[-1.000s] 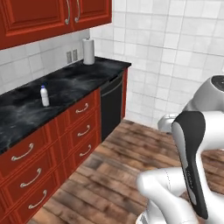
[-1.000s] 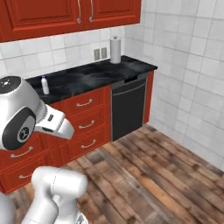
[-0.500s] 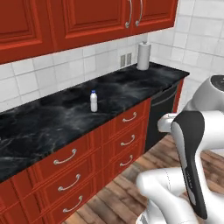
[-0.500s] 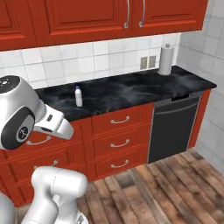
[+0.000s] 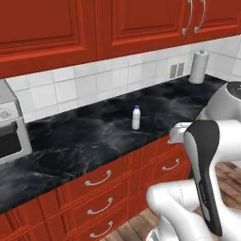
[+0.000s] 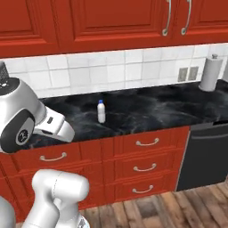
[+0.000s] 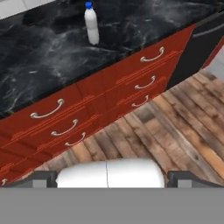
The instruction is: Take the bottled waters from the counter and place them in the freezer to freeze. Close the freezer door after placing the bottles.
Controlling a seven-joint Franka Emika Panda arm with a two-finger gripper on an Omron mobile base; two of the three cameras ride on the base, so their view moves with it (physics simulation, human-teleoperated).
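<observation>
A small blue-capped bottle stands upright on the black bench, well ahead of the jaws. The jaws are spread wide and hold nothing. The base is turning left; next, keep turning left past the bottle.

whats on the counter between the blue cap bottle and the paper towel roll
Nothing: in the right base view, the black counter runs bare from the blue-capped water bottle to the paper towel roll. The wall outlet sits above it on the tiles.
</observation>
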